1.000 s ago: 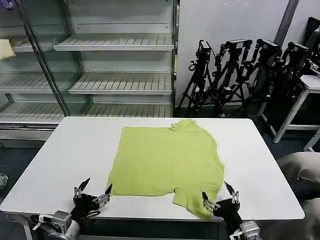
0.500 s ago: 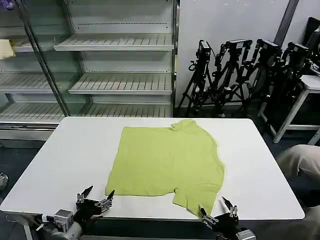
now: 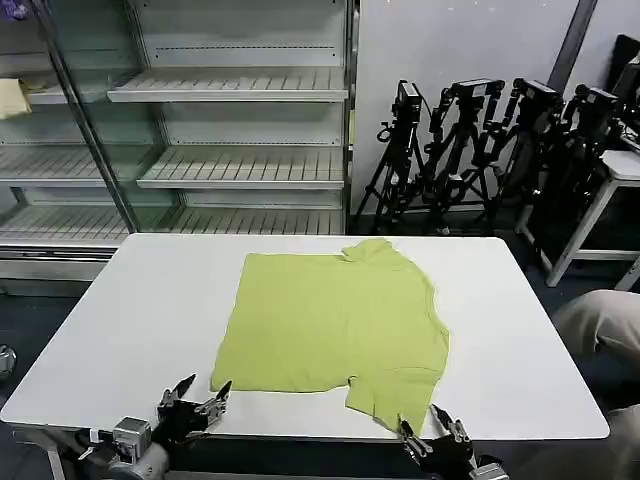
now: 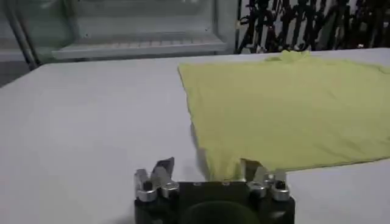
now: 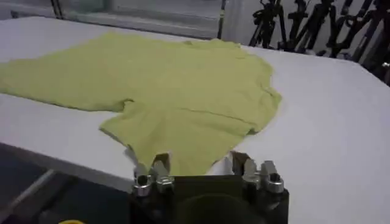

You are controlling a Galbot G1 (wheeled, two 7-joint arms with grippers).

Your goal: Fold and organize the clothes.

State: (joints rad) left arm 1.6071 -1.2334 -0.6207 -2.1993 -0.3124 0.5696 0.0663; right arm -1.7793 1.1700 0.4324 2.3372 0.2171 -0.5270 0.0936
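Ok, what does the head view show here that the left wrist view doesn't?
Head view: both grippers, the left and right, open at the table's near edge, the shirt's folded sleeve flap by the right one, and tripods behind. Left wrist view: the left gripper's fingers close up, at the shirt's near corner. Both: the shirt flat on the white table, and shelving behind.

A smooth white rectangular table (image 3: pixel 140 300) stands on a dark floor (image 3: pixel 25 310). Behind it rises a tall glass-fronted cabinet with slatted pale shelves (image 3: pixel 230 160), beside a plain white wall (image 3: pixel 450 40). Black camera tripods (image 3: pixel 480 150) cluster against that wall, near a white side table (image 3: pixel 620 170).
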